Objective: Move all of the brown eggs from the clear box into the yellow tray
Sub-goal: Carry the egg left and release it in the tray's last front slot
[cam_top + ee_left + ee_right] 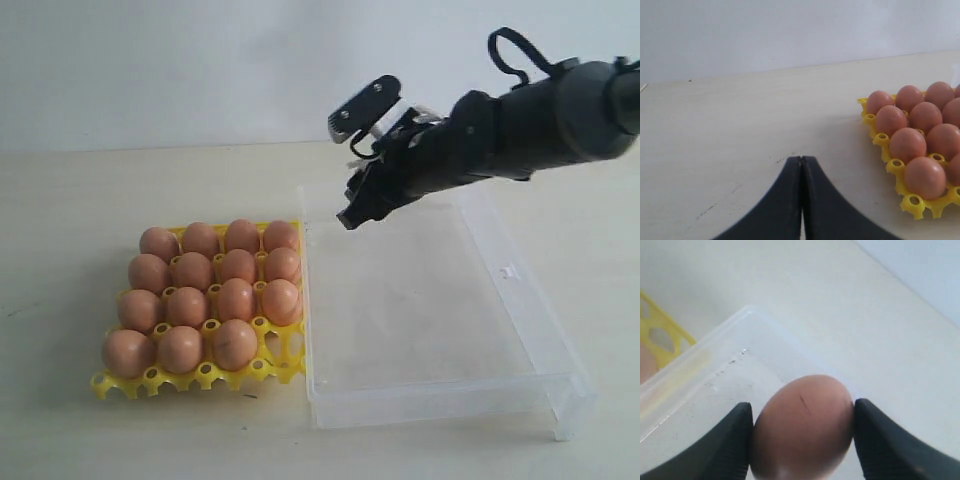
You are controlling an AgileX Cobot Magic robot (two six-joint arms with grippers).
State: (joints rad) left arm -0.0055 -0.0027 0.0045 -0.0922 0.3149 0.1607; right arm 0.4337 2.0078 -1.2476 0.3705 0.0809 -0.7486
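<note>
Several brown eggs [235,343] fill the yellow tray [285,365] at the left; only its front right cup is bare. The clear box [420,400] beside it holds no egg. My right gripper [352,215] hangs above the box's far left corner. In the right wrist view this gripper [803,412] is shut on one brown egg [802,435], with the box rim [715,335] and a tray corner [660,340] below. My left gripper [801,160] is shut and empty over bare table, apart from the tray [914,202] and its eggs [925,177].
The light wooden table [60,200] carries only the tray and the box, which touch side by side. A white wall [200,60] stands behind. The left arm does not show in the exterior view.
</note>
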